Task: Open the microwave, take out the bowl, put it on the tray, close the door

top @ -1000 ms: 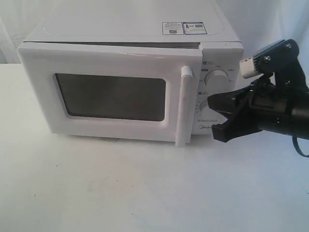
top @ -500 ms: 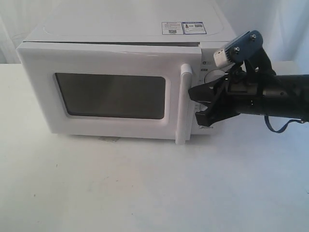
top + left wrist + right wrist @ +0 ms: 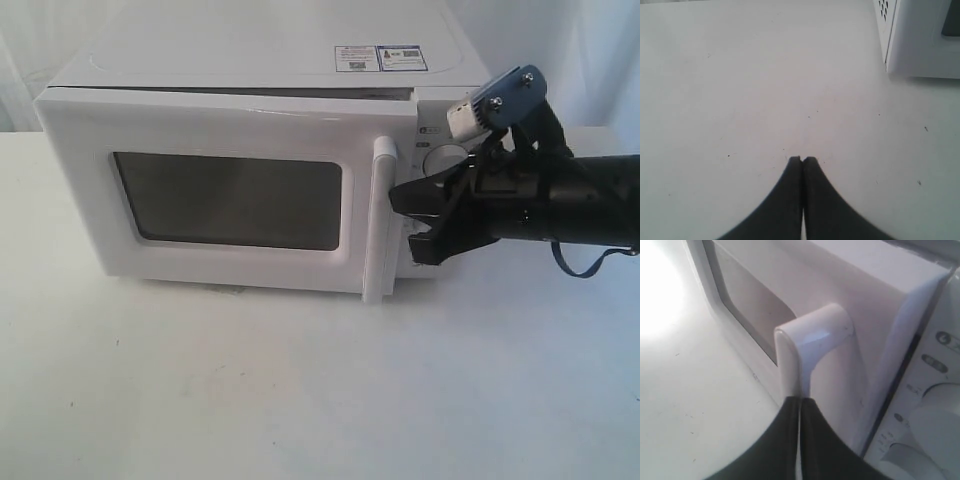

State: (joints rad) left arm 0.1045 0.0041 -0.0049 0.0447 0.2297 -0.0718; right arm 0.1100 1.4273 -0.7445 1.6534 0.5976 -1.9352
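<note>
Apparently the right gripper, fingers pressed together and empty, is sitting just beside the door at its rigid, smooth handle, likely the best hooking point.

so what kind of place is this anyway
Probably a robot test bench rather than a real kitchen: a lone microwave stands on a plain white table, with a white backdrop behind it and a black robot arm reaching in beside it.
</note>
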